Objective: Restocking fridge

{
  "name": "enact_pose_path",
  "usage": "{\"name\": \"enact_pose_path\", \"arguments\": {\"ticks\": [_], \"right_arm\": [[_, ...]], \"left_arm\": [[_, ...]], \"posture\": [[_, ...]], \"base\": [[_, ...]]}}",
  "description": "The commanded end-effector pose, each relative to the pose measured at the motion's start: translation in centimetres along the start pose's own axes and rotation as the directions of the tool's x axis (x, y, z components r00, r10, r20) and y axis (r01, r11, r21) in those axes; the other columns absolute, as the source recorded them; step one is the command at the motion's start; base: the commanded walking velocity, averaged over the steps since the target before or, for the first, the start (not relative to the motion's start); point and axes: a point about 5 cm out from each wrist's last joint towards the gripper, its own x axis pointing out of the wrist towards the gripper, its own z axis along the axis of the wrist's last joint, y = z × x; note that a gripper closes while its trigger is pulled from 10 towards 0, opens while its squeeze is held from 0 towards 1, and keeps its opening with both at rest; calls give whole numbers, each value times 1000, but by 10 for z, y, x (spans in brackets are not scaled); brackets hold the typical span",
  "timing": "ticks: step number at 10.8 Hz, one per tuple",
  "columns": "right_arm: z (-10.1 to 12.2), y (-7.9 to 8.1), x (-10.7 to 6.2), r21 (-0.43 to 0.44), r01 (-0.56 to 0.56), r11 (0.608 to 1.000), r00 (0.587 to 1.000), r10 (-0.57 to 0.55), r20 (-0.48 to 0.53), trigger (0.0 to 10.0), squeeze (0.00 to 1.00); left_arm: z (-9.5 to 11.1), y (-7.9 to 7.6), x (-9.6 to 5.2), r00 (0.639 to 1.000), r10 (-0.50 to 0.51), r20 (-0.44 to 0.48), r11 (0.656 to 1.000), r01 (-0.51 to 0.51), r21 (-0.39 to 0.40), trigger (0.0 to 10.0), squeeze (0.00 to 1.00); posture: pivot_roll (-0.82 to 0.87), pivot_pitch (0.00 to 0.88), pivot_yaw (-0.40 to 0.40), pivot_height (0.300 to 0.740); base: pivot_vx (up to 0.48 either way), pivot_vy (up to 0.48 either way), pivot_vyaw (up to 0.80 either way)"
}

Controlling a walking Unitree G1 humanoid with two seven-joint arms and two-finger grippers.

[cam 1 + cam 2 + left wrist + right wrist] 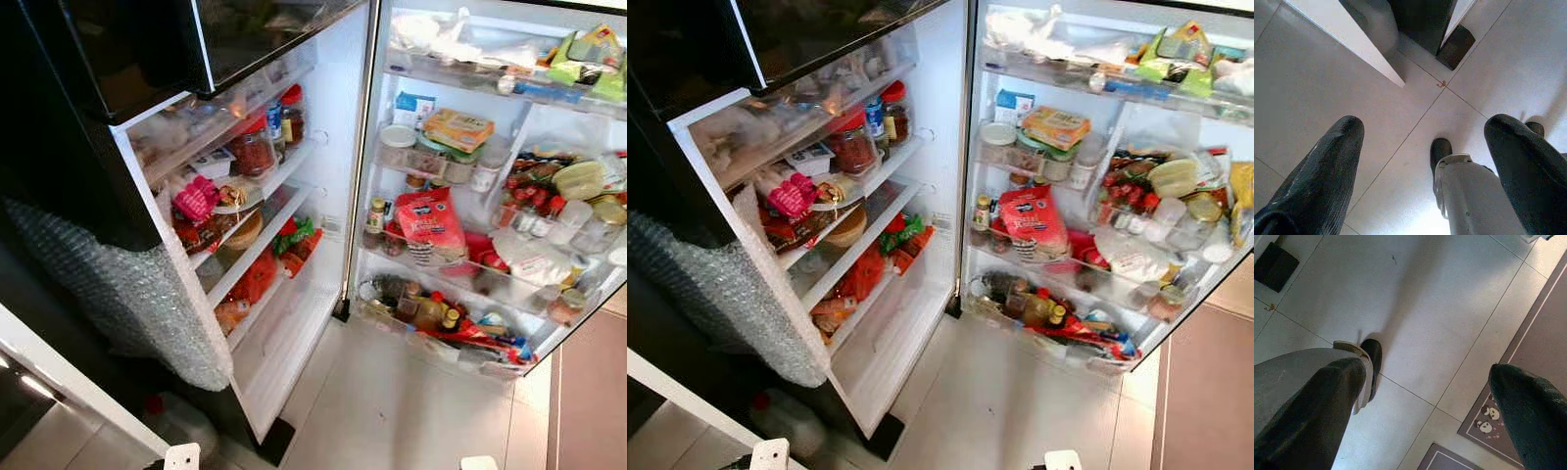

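Observation:
The fridge stands open before me, its door (294,323) swung out to the right, with inner shelves on the left holding red-lidded jars (255,147), a pink pack (196,198) and orange packs. The door racks (460,284) on the right are crowded with a red bag (429,223), a yellow box (457,128), tubs, bottles and sauce jars. My left gripper (1425,161) hangs open over the floor tiles, nothing between its fingers. My right gripper (1425,401) also hangs open above the tiles, empty.
Bubble wrap (137,294) covers the dark door at left. A white counter edge (69,392) runs across the lower left. Pale floor tiles (392,401) lie before the fridge, with a brown mat (593,392) at right. My own legs and feet (1442,152) show below.

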Motion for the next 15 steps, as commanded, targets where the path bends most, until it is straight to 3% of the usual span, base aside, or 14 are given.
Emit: {"name": "enact_pose_path", "arguments": {"ticks": [1, 2, 4, 6, 7, 8, 10, 13, 15], "right_arm": [[-3, 0, -1, 24, 7, 1000, 1000, -7, -4, 10000, 0], [-4, -1, -1, 75, 31, 997, 999, -31, -7, 10000, 0], [-11, -4, -3, 308, 168, 936, 986, -166, -34, 10000, 0], [-13, -6, -4, 377, 252, 891, 967, -248, -59, 10000, 0], [-17, -7, -6, 462, 341, 819, 937, -335, -97, 10000, 0], [-18, -8, -8, 504, 390, 771, 915, -387, -116, 10000, 0], [4, -78, -15, 549, 521, 653, 818, -566, -103, 10000, 0], [9, -95, -21, 562, 573, 596, 758, -646, -88, 10000, 0], [14, -108, -26, 620, 620, 481, 685, -716, -130, 10000, 0]], "left_arm": [[-9, 3, -2, 999, 9, -36, 1000, -9, 11, 10000, 0], [-9, 3, -2, 999, 10, -35, 1000, -9, 10, 10000, 0], [-8, 3, -1, 999, 16, -33, 1000, -16, 1, 10000, 0], [-8, 3, -1, 999, 18, -33, 1000, -18, -1, 10000, 0], [-8, 3, -1, 999, 20, -32, 1000, -20, -4, 10000, 0], [-8, 2, -1, 999, 20, -31, 1000, -20, -4, 10000, 0], [-7, 2, -1, 999, 18, -29, 1000, -18, -2, 10000, 0], [-7, 2, -1, 999, 17, -29, 1000, -17, -2, 10000, 0], [-6, 2, -1, 999, 17, -29, 1000, -17, 0, 10000, 0]], "posture": [[-54, 0, 35, 740], [-61, 0, 35, 740], [-65, 8, 34, 740], [-66, 12, 34, 740], [-67, 13, 34, 740], [-74, 16, 37, 740], [-78, 16, 36, 740], [-83, 15, 34, 740], [-89, 16, 37, 740]], "base": [[0, 0, 0], [0, 0, 0], [0, 0, 0], [0, 0, 0], [0, 0, 0], [0, 0, 0], [0, 0, 0], [0, 0, 0], [0, 0, 0]]}}
